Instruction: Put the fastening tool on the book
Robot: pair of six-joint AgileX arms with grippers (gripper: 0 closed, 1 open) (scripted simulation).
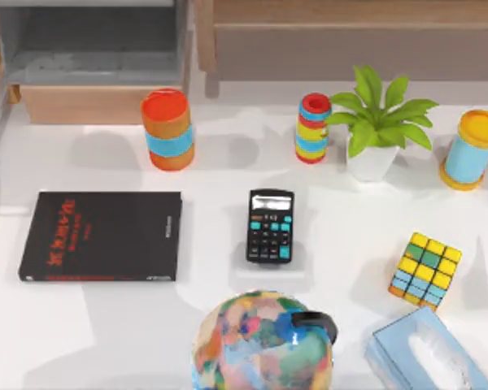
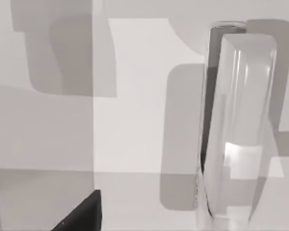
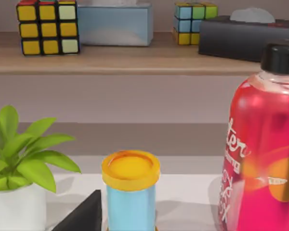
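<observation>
The book [image 1: 102, 236], flat and black with red lettering, lies on the white table at the left in the top view. In the left wrist view a pale grey-white oblong with rounded ends, the fastening tool [image 2: 236, 130], rests on a white surface with a dark strip along one side. A black part of my left gripper [image 2: 82, 216] juts in at that view's edge, apart from the tool. A black part of my right gripper [image 3: 82, 214] shows in the right wrist view, in front of a blue can with a yellow lid [image 3: 130, 190].
A black calculator [image 1: 270, 226] sits mid-table, a colourful globe [image 1: 264, 341] at the front. A puzzle cube [image 1: 425, 270] and tissue box [image 1: 427, 357] are at the right. Cans [image 1: 167, 128] [image 1: 313, 127] [image 1: 472, 149] and a potted plant [image 1: 378, 122] line the back. A red bottle [image 3: 265, 144] stands close in the right wrist view.
</observation>
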